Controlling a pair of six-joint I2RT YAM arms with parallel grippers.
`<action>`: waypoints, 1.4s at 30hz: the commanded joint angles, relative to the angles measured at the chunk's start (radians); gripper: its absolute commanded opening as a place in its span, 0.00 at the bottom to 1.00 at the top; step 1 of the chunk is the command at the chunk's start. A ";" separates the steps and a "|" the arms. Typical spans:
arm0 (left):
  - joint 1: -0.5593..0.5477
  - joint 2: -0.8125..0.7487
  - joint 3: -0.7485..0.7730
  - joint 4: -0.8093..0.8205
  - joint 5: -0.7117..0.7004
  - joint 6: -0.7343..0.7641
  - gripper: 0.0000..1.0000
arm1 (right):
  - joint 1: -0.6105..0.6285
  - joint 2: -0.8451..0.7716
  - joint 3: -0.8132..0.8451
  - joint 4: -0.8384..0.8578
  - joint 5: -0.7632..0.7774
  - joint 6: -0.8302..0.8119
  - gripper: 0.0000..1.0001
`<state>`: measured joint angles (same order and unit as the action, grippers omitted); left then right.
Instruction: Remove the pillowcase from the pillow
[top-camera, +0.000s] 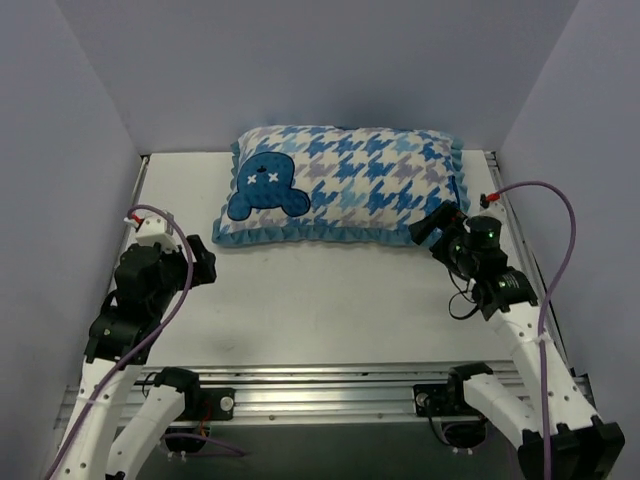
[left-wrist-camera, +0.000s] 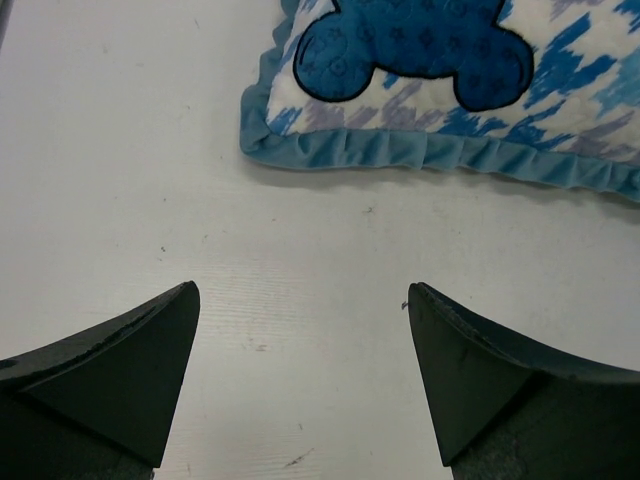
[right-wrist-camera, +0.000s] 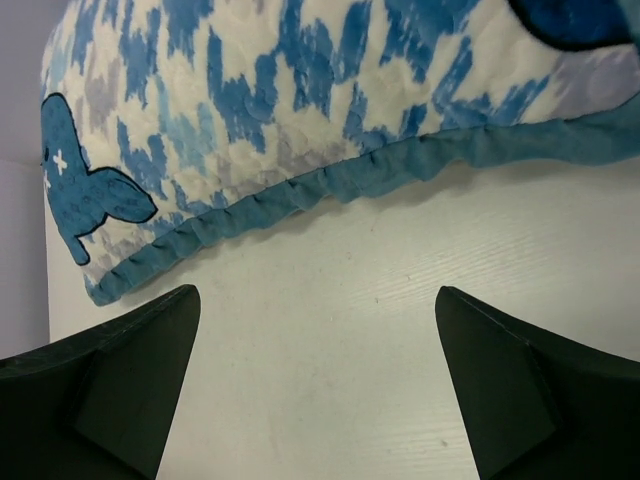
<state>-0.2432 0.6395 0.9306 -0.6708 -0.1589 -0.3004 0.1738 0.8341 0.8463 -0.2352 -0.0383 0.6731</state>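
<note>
Toward the back of the white surface (top-camera: 330, 300), the pillowcase (top-camera: 345, 180) lies bear patch (top-camera: 265, 187) up, plump and fully on; the pillow inside is hidden. Nothing of the removal looks done yet. The right gripper (right-wrist-camera: 318, 300) hangs wide open just beside the ruffled edging (right-wrist-camera: 330, 185). The left gripper (left-wrist-camera: 300, 300), equally wide and empty, hovers near the left corner, not touching.

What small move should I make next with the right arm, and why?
Probably ease the right jaws forward onto the ruffled blue edging of the pillowcase and close. The case hides the pillow fully, and both jaws stand open over bare table, just short of that edge.
</note>
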 joint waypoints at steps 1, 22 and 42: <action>0.014 -0.004 -0.067 0.137 0.031 -0.003 0.94 | 0.013 0.101 -0.044 0.285 -0.060 0.126 1.00; 0.076 0.022 -0.073 0.122 0.055 0.012 0.94 | 0.112 0.844 0.122 0.715 0.244 0.103 0.94; 0.091 0.029 -0.075 0.123 0.075 0.010 0.94 | 0.554 0.602 -0.075 0.555 0.431 0.230 0.00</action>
<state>-0.1608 0.6727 0.8448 -0.5941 -0.0998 -0.2996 0.5739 1.5387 0.8024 0.4313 0.3054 0.8089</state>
